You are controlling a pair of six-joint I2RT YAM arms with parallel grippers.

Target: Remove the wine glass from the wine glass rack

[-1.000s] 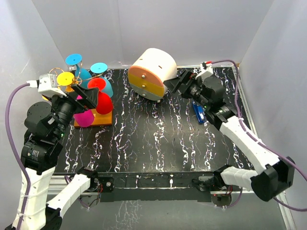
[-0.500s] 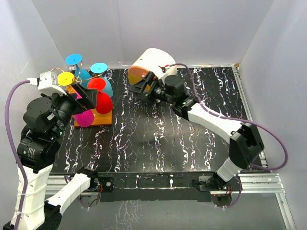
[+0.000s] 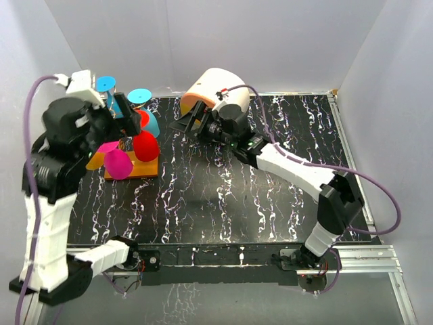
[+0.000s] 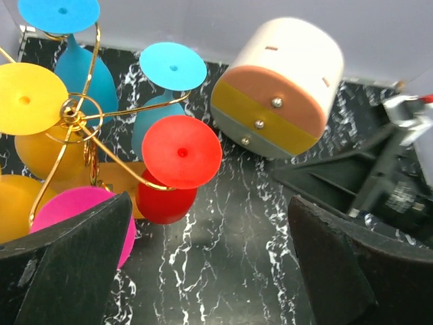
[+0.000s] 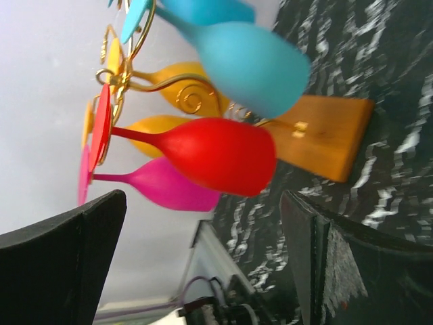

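Note:
The wine glass rack (image 3: 135, 169) is a gold wire stand on an orange base at the table's back left. Red (image 3: 145, 145), magenta (image 3: 118, 163), cyan (image 3: 143, 101), blue and yellow wine glasses hang on it upside down. My left gripper (image 3: 120, 127) is open and empty, above the rack. In the left wrist view its open gripper (image 4: 210, 271) looks down on the red glass (image 4: 181, 150) and the wire hub (image 4: 74, 112). My right gripper (image 3: 190, 126) is open and empty, right of the rack and pointing at it. The right wrist view shows the red glass (image 5: 216, 156) sideways, beyond that gripper (image 5: 203, 271).
A white-and-orange rounded drawer box (image 3: 215, 101) stands at the back middle, right behind my right gripper. It also shows in the left wrist view (image 4: 277, 88). White walls close the table at the back and both sides.
My right arm has swung left, past the drawer box toward the rack. My left gripper has turned a little in place, above the rack. The glasses have not moved.

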